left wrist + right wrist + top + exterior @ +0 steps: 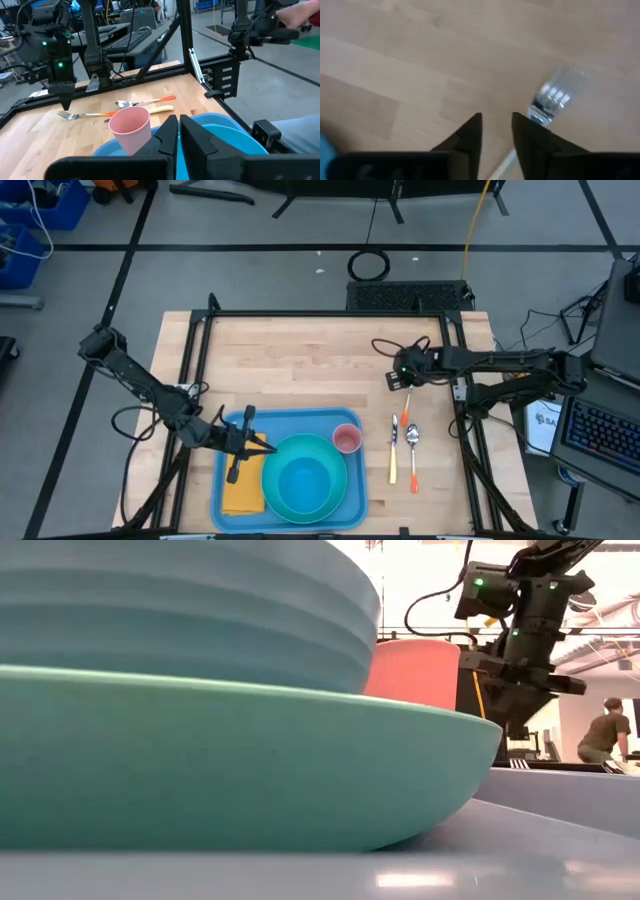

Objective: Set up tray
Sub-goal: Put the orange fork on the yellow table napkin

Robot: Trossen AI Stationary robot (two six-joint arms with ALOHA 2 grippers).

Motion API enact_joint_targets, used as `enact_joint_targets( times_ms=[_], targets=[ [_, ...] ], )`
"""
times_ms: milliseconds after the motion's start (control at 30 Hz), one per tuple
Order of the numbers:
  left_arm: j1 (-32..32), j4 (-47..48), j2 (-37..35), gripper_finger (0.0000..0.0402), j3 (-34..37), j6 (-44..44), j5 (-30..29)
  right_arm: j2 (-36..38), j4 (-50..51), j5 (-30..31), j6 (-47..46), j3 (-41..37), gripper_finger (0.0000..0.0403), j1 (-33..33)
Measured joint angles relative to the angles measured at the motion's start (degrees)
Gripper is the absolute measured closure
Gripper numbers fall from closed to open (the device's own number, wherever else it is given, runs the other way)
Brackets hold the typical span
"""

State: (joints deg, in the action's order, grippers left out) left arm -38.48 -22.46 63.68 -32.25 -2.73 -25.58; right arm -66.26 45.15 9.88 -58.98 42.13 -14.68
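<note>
Right claw [402, 383] (fingers parted, empty) above the fork, tray [225, 470] well apart.

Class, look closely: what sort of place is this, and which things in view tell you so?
Probably a robotics lab or workshop: a wooden table in a black metal frame, cables on the concrete floor, and a keyboard beside it.
</note>
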Motion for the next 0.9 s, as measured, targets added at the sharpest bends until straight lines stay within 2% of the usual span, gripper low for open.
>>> enact_joint_targets(
  times_ms=[133,233,333,567,900],
  targets=[
    [0.0,0.0,0.0,0.0381,0.0,0.3,0.0,0.0,7.1,-2.4,-4.8,0.0,0.0251,0.0],
    [0.0,0.1,0.0,0.0394,0.0,0.2,0.0,-0.4,8.9,-2.7,-6.4,0.0,0.0236,0.1],
    [0.0,0.0,0.0,0.0397,0.0,0.3,0.0,-1.1,7.8,-2.9,-6.5,0.0,0.0232,0.7],
    [0.0,0.0,0.0,0.0373,0.0,0.3,0.0,-7.7,6.8,-5.5,-6.2,0.0,0.0234,1.4],
    [0.0,0.5,0.0,0.0371,0.0,0.4,0.0,-13.7,3.5,-5.9,-4.7,0.0,0.0233,1.2]
  ],
)
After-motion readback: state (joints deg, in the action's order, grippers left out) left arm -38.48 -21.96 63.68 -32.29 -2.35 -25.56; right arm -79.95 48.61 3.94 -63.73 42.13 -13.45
